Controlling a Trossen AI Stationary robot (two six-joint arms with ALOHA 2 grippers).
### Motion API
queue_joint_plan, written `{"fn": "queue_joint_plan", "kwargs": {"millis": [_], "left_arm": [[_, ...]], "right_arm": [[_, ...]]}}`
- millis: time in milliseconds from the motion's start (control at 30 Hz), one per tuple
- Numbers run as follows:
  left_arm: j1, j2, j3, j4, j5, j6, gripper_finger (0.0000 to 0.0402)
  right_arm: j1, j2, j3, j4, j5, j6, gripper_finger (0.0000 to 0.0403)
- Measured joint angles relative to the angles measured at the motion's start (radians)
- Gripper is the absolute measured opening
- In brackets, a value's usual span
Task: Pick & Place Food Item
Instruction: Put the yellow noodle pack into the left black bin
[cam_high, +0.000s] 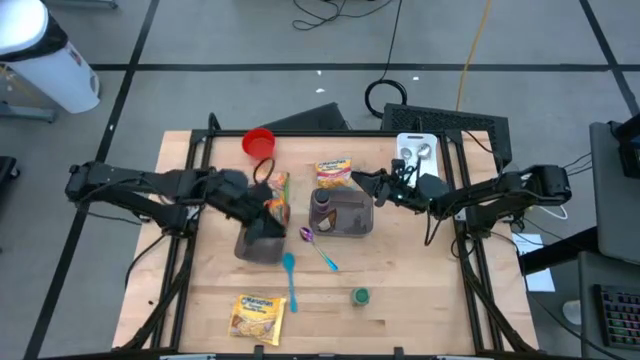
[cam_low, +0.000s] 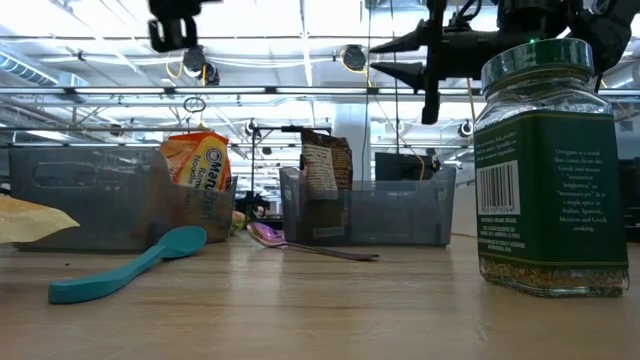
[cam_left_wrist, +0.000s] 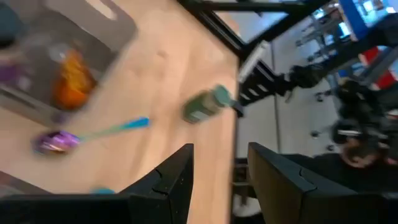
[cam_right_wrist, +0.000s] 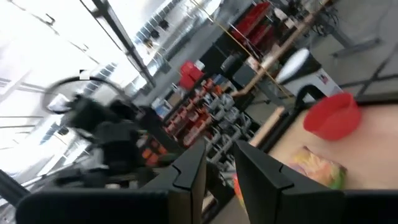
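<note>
On the wooden table stand two grey bins. The left bin has an orange noodle packet sticking up in it. The right bin holds a dark packet that stands up on its end.

The left gripper hangs over the left bin, high above the orange noodle packet. In the left wrist view its two dark fingers stand apart with a gap between them — nothing is pinched there. The right gripper hangs up in the air over the far edge of the right bin. Its fingers stand a little apart too, and they hold nothing.

A second noodle packet lies flat behind the right bin, and a third one lies near the front edge of the table. A red cup sits near the far left corner.

Between the bins lies a purple spoon, and a blue spoon lies just in front of the left bin. A green spice jar stands upright near the front of the table, well apart from both bins.
</note>
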Motion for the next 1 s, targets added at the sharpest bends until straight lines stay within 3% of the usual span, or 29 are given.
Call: {"fn": "queue_joint_plan", "kwargs": {"millis": [267,467,667,900,1000], "left_arm": [[-0.287,0.003,-0.001,-0.087,-0.195,-0.178,0.0156],[-0.46,0.005,-0.001,-0.204,-0.292,-0.299,0.0156],[-0.638,0.005,-0.001,-0.286,-0.376,-0.514,0.0156],[-0.829,0.012,-0.001,-0.233,-0.743,-0.793,0.0157],[-0.866,0.045,-0.001,-0.225,-0.853,-0.913,0.0156]], "right_arm": [[0.002,0.0,0.0,-0.057,-0.151,0.001,0.0077],[0.004,0.0,0.0,-0.076,-0.154,0.055,0.0077],[0.057,0.0,0.0,-0.114,-0.15,0.027,0.0077],[0.131,0.0,0.0,-0.142,-0.153,0.019,0.0077],[0.157,0.0,0.0,-0.141,-0.208,0.04,0.0077]]}}
